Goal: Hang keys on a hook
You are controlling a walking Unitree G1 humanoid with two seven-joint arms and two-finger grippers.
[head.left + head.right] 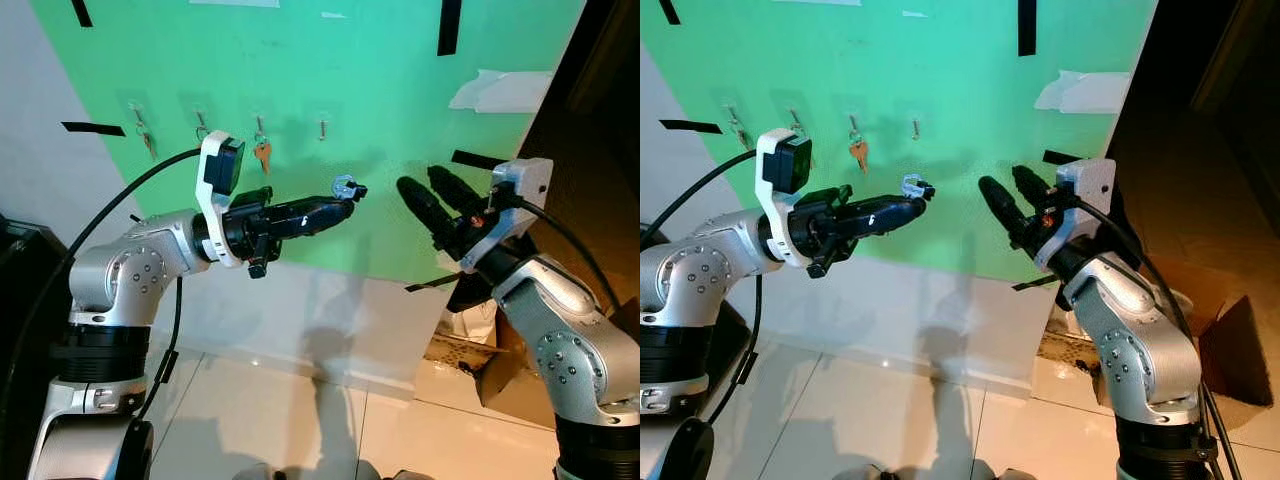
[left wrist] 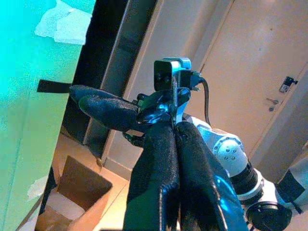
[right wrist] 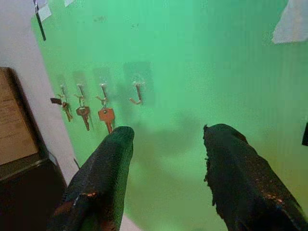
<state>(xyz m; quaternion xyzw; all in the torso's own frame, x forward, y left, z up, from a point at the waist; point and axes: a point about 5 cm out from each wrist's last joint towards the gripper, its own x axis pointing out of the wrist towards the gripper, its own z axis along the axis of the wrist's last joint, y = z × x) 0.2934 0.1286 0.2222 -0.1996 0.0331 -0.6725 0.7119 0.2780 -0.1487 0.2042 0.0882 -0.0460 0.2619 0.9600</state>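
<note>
One empty hook waits a little above our left gripper, pinched around the key ring, which could slip; right gripper gapes idle.

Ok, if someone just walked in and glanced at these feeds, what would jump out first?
Probably the left gripper, jaws shut on a small key ring and raised in front of the green board. Next, the row of four hooks up on that board: three already carry keys, while the rightmost hook is bare. The right gripper hovers beside the left, jaws open and holding nothing.
</note>
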